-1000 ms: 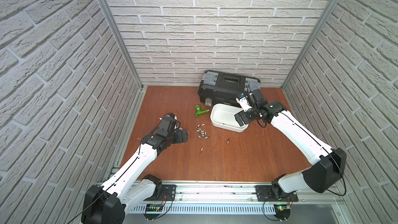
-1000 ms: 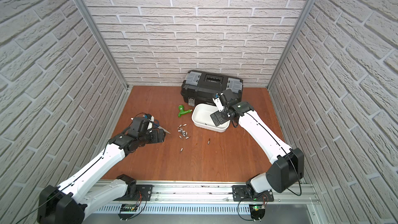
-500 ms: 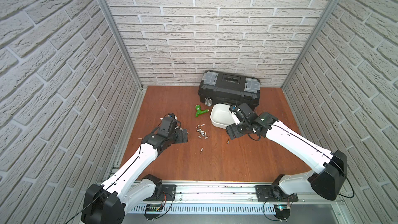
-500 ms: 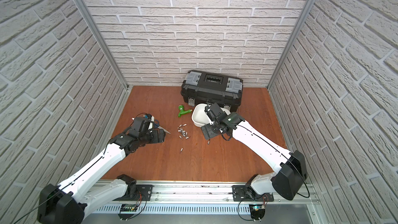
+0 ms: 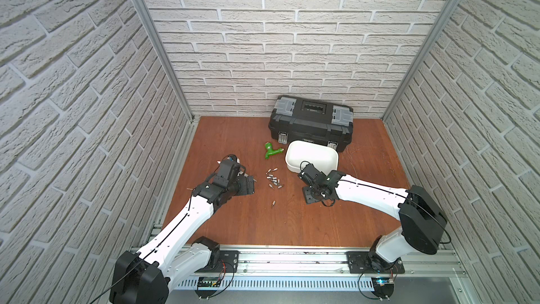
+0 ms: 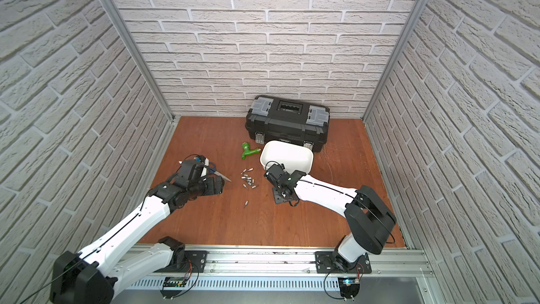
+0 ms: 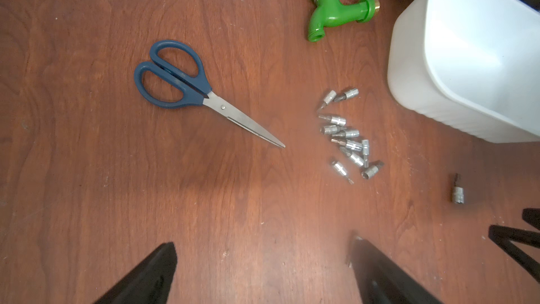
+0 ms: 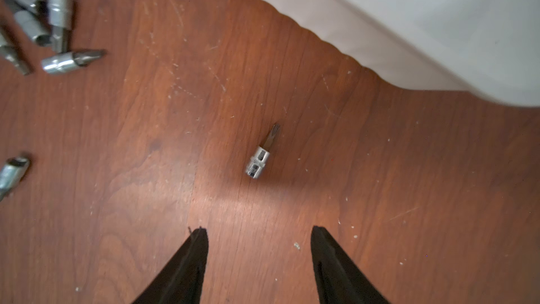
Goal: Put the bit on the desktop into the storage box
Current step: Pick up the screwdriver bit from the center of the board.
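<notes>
Left gripper [image 5: 250, 185] spread wide, mid-left in both top views; centre, right gripper [image 8: 259, 231] parted, empty, over a lone bit [image 8: 261, 153] on the desktop [image 8: 146, 141] near the storage box [image 8: 423, 24]. Looks light, hard, slick, may roll; I'd pinch its thick end

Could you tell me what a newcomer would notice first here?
The black toolbox against the back wall stands out first, with the white storage box just in front of it. On the desktop, a cluster of silver bits lies scattered in the middle, and the right gripper hangs open close to one lone bit.
</notes>
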`<state>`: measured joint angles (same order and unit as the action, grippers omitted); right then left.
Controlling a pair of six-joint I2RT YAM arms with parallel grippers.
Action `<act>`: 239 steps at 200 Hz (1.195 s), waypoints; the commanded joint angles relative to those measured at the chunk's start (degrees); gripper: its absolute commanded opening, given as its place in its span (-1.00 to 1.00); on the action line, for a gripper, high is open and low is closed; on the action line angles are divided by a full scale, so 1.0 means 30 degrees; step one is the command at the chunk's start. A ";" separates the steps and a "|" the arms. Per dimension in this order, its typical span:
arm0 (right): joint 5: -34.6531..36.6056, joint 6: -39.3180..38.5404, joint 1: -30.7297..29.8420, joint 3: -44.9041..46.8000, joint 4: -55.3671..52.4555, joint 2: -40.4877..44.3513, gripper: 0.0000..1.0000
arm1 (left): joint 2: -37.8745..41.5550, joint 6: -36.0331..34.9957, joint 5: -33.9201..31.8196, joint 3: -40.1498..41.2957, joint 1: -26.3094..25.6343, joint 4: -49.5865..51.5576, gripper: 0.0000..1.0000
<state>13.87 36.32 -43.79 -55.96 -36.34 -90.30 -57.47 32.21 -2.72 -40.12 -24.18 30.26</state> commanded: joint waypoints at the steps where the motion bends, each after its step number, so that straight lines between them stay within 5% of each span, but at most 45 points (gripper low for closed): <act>1: 0.1018 0.1928 -0.0187 0.0498 0.2299 -0.0586 0.14 | -0.0017 0.0068 -0.0206 -0.0060 -0.0116 -0.0243 0.97; 35: 0.1295 0.2493 -0.0227 0.0413 0.2672 -0.2137 -0.06 | -0.0291 0.0047 -0.0206 -0.0076 -0.0117 -0.0301 0.97; 99: 0.1333 0.2876 -0.0320 0.0572 0.3436 -0.3226 -0.11 | -0.0555 -0.0048 -0.0360 -0.0228 -0.0125 -0.0157 0.97; 239: 0.1849 0.2911 -0.0329 0.1209 0.3708 -0.2833 -0.80 | -0.0537 -0.0120 -0.0635 -0.0384 -0.0128 0.0138 0.97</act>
<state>18.63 45.21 -44.49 -54.02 -23.22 -99.00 -59.02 32.16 -3.79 -40.12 -24.21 30.41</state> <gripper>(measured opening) 0.163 0.984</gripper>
